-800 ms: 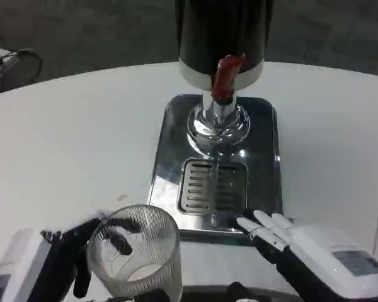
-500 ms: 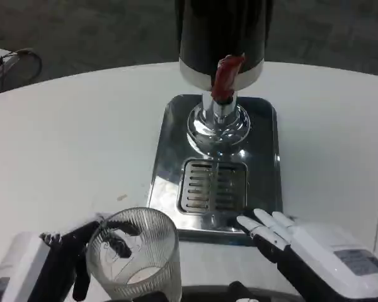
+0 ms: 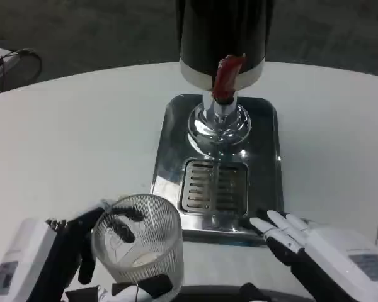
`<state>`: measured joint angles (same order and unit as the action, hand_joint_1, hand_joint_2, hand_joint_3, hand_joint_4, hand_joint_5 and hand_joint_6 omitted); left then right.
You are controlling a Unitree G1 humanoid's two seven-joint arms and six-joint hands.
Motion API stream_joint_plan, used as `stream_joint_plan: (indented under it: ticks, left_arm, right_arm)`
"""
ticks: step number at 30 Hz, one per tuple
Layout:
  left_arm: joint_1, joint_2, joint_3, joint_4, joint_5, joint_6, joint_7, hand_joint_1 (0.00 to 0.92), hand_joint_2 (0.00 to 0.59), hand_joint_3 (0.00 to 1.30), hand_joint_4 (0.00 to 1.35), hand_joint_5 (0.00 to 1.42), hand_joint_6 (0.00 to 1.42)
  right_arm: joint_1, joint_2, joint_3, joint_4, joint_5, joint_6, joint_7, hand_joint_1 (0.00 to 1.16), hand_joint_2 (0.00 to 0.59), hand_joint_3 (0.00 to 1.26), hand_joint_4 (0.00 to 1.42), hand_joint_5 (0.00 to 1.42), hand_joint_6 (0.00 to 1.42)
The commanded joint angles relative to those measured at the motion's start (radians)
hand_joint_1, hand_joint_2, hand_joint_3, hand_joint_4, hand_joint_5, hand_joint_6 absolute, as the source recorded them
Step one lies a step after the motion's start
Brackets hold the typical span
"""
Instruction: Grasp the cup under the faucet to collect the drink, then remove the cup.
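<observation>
Left hand wrapped round ribbed clear cup, held above white table just off front-left corner of steel drip tray. Right hand open, fingers spread, at tray's front-right edge. Red faucet lever up behind.

You have a white table, its far edge curving against a dark floor. On it, centre and slightly right, sits a shiny steel tray with a slotted grate near its front, a dispenser standing on its far half.
</observation>
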<state>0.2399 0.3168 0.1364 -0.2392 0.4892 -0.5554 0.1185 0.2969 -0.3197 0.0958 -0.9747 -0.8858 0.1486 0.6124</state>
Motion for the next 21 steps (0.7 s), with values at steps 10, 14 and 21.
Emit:
stream_joint_plan:
  ticks: [10,14,21]
  left_arm:
    - [-0.283,0.019,-0.038,0.275,0.124,0.088,0.114,0.401,0.148,1.01,1.05,1.27,1.42]
    - [-0.354,0.027,-0.048,0.324,0.127,0.121,0.133,0.401,0.148,1.01,1.05,1.27,1.42]
    - [-0.515,0.043,-0.084,0.432,0.15,0.186,0.156,0.402,0.148,1.01,1.06,1.27,1.42]
  right_arm:
    - [0.131,0.004,-0.108,-0.058,0.062,-0.036,-0.043,0.26,0.452,0.1,0.0,0.0,0.0]
    - [0.138,0.006,-0.117,-0.062,0.072,-0.043,-0.046,0.26,0.452,0.1,0.0,0.0,0.0]
    - [0.174,0.012,-0.136,-0.072,0.086,-0.063,-0.062,0.26,0.452,0.1,0.0,0.0,0.0]
